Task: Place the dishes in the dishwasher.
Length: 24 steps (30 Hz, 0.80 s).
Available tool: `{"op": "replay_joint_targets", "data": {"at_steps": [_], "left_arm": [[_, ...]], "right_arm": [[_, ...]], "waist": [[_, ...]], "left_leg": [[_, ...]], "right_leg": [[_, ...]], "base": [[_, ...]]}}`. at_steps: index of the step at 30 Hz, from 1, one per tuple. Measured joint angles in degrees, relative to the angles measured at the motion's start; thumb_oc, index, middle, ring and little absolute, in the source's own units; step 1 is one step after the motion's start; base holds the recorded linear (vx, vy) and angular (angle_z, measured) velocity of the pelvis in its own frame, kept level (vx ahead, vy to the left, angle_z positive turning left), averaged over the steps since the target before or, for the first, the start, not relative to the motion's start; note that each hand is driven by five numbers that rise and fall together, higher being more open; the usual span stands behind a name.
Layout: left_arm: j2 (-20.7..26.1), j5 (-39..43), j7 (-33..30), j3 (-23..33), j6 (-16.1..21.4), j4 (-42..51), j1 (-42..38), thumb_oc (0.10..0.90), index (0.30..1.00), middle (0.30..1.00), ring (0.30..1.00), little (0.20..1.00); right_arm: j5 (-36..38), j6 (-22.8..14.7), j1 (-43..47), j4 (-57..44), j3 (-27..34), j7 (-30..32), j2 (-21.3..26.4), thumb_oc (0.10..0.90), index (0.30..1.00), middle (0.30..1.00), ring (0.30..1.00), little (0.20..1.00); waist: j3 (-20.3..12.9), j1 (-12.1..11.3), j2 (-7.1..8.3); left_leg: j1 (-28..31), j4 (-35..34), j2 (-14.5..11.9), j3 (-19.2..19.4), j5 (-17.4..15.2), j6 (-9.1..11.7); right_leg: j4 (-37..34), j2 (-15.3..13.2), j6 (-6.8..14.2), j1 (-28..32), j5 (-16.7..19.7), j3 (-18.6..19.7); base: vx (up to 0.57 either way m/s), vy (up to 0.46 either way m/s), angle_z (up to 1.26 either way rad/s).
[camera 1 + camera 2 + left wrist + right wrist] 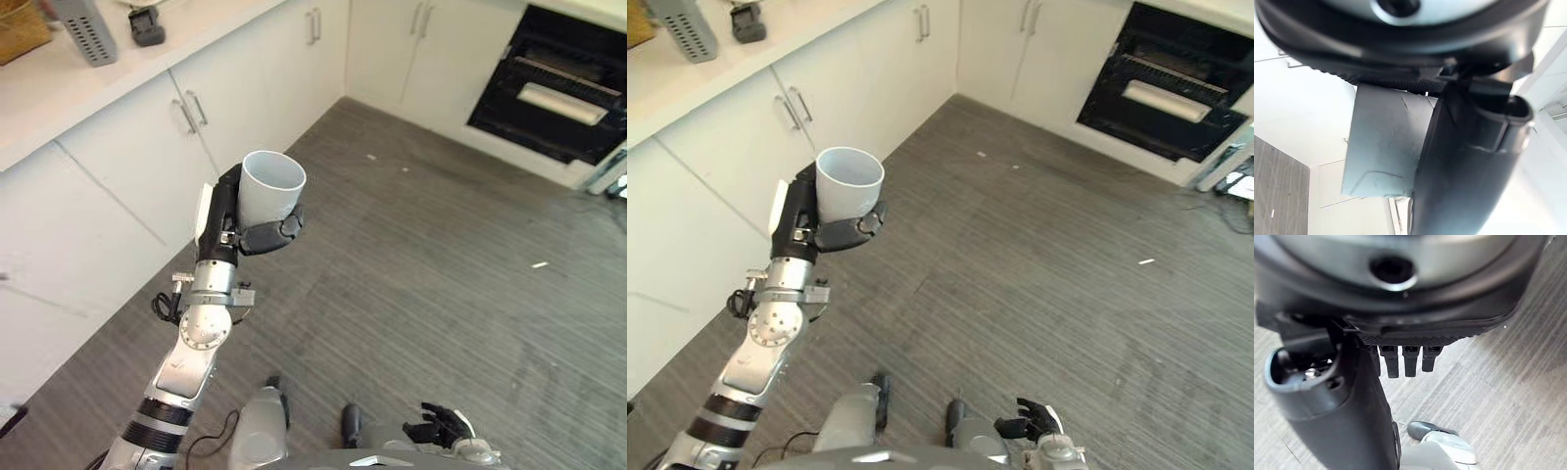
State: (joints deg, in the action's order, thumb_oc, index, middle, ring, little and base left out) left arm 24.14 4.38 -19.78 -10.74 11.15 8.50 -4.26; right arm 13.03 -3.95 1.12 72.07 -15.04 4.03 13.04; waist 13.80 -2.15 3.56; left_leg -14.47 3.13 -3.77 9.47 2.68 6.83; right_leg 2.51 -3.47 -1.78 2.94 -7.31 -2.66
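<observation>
A white cup stands upright in my left hand, which is raised over the floor beside the white base cabinets. The fingers and thumb curl round the cup's lower wall. In the left wrist view the cup's side shows past the dark thumb. A dark open appliance with a rack inside sits at the far right, well away from the cup. My right hand hangs low near the floor with relaxed fingers and holds nothing.
White cabinets run along the left under a worktop bearing a grey perforated holder, a small black object and a woven basket. Grey plank floor stretches toward the appliance, with a small white scrap on it.
</observation>
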Motion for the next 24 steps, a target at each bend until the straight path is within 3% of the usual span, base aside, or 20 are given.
{"op": "replay_joint_targets", "data": {"at_steps": [1,3,4,6,7,8,9,10,12,14,15,16,17,18,19,20,21,22,23,24], "left_arm": [[-0.03,0.00,0.20,0.04,0.03,0.00,0.03,0.400,0.300,0.300,0.300,0.300],[-1.96,0.01,0.29,1.38,0.04,0.02,1.07,0.400,0.300,0.300,0.300,0.300],[-1.96,0.01,0.29,1.38,0.04,0.02,1.07,0.400,0.300,0.300,0.300,0.300],[-3.55,0.08,0.18,3.80,-0.07,0.42,3.38,0.400,0.300,0.300,0.300,0.300],[-3.59,0.10,0.05,4.98,-0.23,1.10,4.82,0.400,0.300,0.300,0.300,0.300],[-3.27,0.11,-0.29,6.88,-0.23,2.25,7.79,0.400,0.300,0.300,0.300,0.300],[-2.00,0.11,-0.74,7.91,-0.54,2.31,7.50,0.400,0.300,0.300,0.300,0.300],[-1.56,0.12,-1.12,8.02,-1.12,2.16,6.04,0.400,0.300,0.300,0.300,0.300],[-0.42,0.11,-1.05,5.79,-2.75,1.80,2.14,0.400,0.300,0.300,0.300,0.300],[2.48,0.12,-0.92,1.80,-2.93,2.62,-0.83,0.400,0.300,0.300,0.300,0.300],[2.48,0.12,-0.92,1.80,-2.93,2.62,-0.83,0.400,0.300,0.300,0.300,0.300],[2.40,0.07,-0.90,-0.09,-2.46,2.17,-4.07,0.400,0.300,0.300,0.300,0.300],[2.45,0.03,-0.47,-2.16,-2.44,1.17,-5.95,0.400,0.300,0.300,0.300,0.300],[2.23,-0.18,1.72,-3.03,-2.47,0.90,-6.27,0.400,0.300,0.300,0.300,0.300],[1.70,-0.12,2.62,-3.67,-2.19,1.26,-7.46,0.400,0.300,0.300,0.300,0.300],[2.08,-0.14,3.61,-4.24,-1.85,0.38,-8.47,0.400,0.300,0.300,0.300,0.300],[2.08,-0.14,3.61,-4.24,-1.85,0.38,-8.47,0.400,0.300,0.300,0.300,0.300],[2.42,0.02,4.33,-4.21,-1.53,0.21,-7.62,0.400,0.300,0.300,0.300,0.300],[1.49,0.10,5.22,-4.46,-1.52,0.01,-7.43,0.400,0.300,0.300,0.300,0.300],[1.14,0.12,5.36,-4.78,-1.31,0.20,-6.03,0.400,0.300,0.300,0.300,0.300]], "right_arm": [[-0.76,0.60,0.30,1.09,0.08,0.04,0.20,0.800,0.900,0.900,0.900,0.900],[-2.20,1.22,0.02,1.53,0.30,0.02,0.99,0.800,0.900,0.900,0.900,0.900],[-2.20,1.22,0.02,1.53,0.30,0.02,0.99,0.800,0.900,0.900,0.900,0.900],[-3.14,1.47,0.52,1.93,-0.78,0.17,1.25,0.800,0.900,0.900,0.900,0.900],[-3.57,1.37,0.55,1.86,-0.87,0.05,1.09,0.800,0.900,0.900,0.900,0.900],[-3.97,1.12,-0.87,1.08,-0.49,0.09,0.36,0.800,0.900,0.900,0.900,0.900],[-3.96,0.44,-1.74,0.24,-0.77,0.12,-0.91,0.800,0.900,0.900,0.900,0.900],[-3.95,0.22,-1.88,-1.17,-0.49,0.17,-1.89,0.800,0.900,0.900,0.900,0.900],[-3.64,0.61,-2.06,-2.79,1.01,0.52,-3.00,0.800,0.900,0.900,0.900,0.900],[-2.40,0.32,-2.94,-6.18,2.92,1.79,-3.59,0.800,0.900,0.900,0.900,0.900],[-2.40,0.32,-2.94,-6.18,2.92,1.79,-3.59,0.800,0.900,0.900,0.900,0.900],[-1.45,-0.89,-2.44,-9.34,4.68,1.84,-2.83,0.800,0.900,0.900,0.900,0.900],[-1.19,-1.59,-1.27,-10.49,7.01,2.08,-2.65,0.800,0.900,0.900,0.900,0.900],[-1.01,-1.66,0.19,-11.01,6.04,2.03,-1.88,0.800,0.900,0.900,0.900,0.900],[-0.81,-3.39,0.86,-13.06,5.99,1.35,-1.56,0.800,0.900,0.900,0.900,0.900],[0.05,-3.51,0.97,-11.81,5.92,1.48,-2.32,0.800,0.900,0.900,0.900,0.900],[0.05,-3.51,0.97,-11.81,5.92,1.48,-2.32,0.800,0.900,0.900,0.900,0.900],[0.77,-3.30,0.48,-11.55,5.61,1.37,-3.16,0.800,0.900,0.900,0.900,0.900],[0.48,-2.93,0.34,-10.52,5.31,1.63,-3.23,0.800,0.900,0.900,0.900,0.900],[0.52,-2.26,-0.39,-7.13,5.95,1.88,-3.76,0.800,0.900,0.900,0.900,0.900]], "waist": [[-0.04,-0.26,-1.01],[0.82,-1.30,-2.40],[0.82,-1.30,-2.40],[0.26,-4.70,-2.73],[-0.05,-6.24,-2.14],[-2.30,-7.47,-1.04],[-3.28,-7.15,2.07],[-3.77,-5.86,4.17],[-4.26,-3.56,3.76],[-5.57,-0.03,3.27],[-5.57,-0.03,3.27],[-4.21,2.45,0.53],[-3.19,4.35,-2.15],[-3.12,5.82,-3.37],[-2.38,7.99,-5.07],[-2.66,9.21,-3.89],[-2.66,9.21,-3.89],[-3.73,9.95,-2.64],[-4.60,10.94,-2.13],[-5.60,11.12,-0.52]], "left_leg": [[0.25,-6.82,-0.10,0.43,0.49,0.21],[-2.12,-9.03,-0.60,1.49,0.84,-0.31],[-2.12,-9.03,-0.60,1.49,0.84,-0.31],[-2.12,-8.28,-0.93,0.51,1.14,-0.93],[-1.23,-6.23,-0.36,0.60,1.35,-2.35],[0.58,-6.02,1.31,-0.72,5.45,-5.98],[1.86,-5.12,3.13,0.64,9.56,-6.21],[2.89,-4.90,4.62,1.18,7.60,-7.34],[7.79,-4.87,4.41,0.73,4.21,-9.94],[12.00,-4.52,5.37,-0.70,-1.43,-11.54],[12.00,-4.52,5.37,-0.70,-1.43,-11.54],[14.12,-4.45,3.97,-2.42,-1.73,-11.13],[17.51,-5.81,2.33,-2.67,-1.78,-11.01],[19.69,-5.64,1.62,-0.92,-2.30,-10.72],[23.85,-5.83,0.08,-2.29,-6.75,-10.89],[26.79,-6.47,1.61,-2.12,-8.83,-8.03],[26.79,-6.47,1.61,-2.12,-8.83,-8.03],[30.69,-7.68,2.81,-1.71,-10.79,-5.63],[32.85,-8.01,3.46,-2.15,-12.17,-4.41],[36.45,-7.37,4.81,-1.83,-13.11,-3.31]], "right_leg": [[-1.14,0.73,0.04,0.87,0.03,0.02],[-2.30,2.23,-0.41,4.16,-0.41,1.27],[-2.30,2.23,-0.41,4.16,-0.41,1.27],[-1.70,2.70,0.32,6.49,-3.47,4.87],[-1.74,2.17,1.42,8.61,-4.82,7.29],[-1.47,0.41,2.27,10.59,-6.86,9.85],[-0.36,-1.81,4.83,11.68,-8.38,10.20],[4.92,-2.92,7.00,9.92,-8.18,9.69],[30.48,-2.62,16.62,0.88,-1.99,7.56],[53.07,-2.36,16.57,-10.57,4.77,7.54],[53.07,-2.36,16.57,-10.57,4.77,7.54],[63.50,-1.43,14.84,-17.46,3.94,3.94],[65.72,-0.32,12.89,-21.52,2.81,-0.32],[63.74,2.02,11.72,-26.76,1.65,-0.09],[48.34,3.20,9.05,-31.03,-2.31,-6.76],[38.63,2.94,8.29,-32.04,-1.73,-8.66],[38.63,2.94,8.29,-32.04,-1.73,-8.66],[29.94,2.32,7.33,-32.56,-1.37,-11.02],[12.61,2.82,6.68,-29.09,-1.31,-14.20],[5.29,2.49,4.94,-27.35,-1.33,-13.83]], "base": [[0.33,0.058,0.25],[0.46,0.086,0.21],[0.76,0.188,0.01],[0.49,0.146,-0.77],[0.33,0.108,-1.46],[0.59,0.228,-1.24],[0.53,0.239,-0.82],[0.51,0.271,-0.16],[0.48,0.313,0.06],[0.36,0.252,-0.08],[0.16,0.095,0.18],[0.47,0.216,0.41],[0.69,0.265,0.15],[0.86,0.174,-0.19],[0.82,0.022,-0.27],[0.61,-0.028,0.00],[0.25,-0.037,0.05],[0.31,-0.025,0.33],[0.46,-0.047,0.63],[0.47,-0.044,0.65]]}}
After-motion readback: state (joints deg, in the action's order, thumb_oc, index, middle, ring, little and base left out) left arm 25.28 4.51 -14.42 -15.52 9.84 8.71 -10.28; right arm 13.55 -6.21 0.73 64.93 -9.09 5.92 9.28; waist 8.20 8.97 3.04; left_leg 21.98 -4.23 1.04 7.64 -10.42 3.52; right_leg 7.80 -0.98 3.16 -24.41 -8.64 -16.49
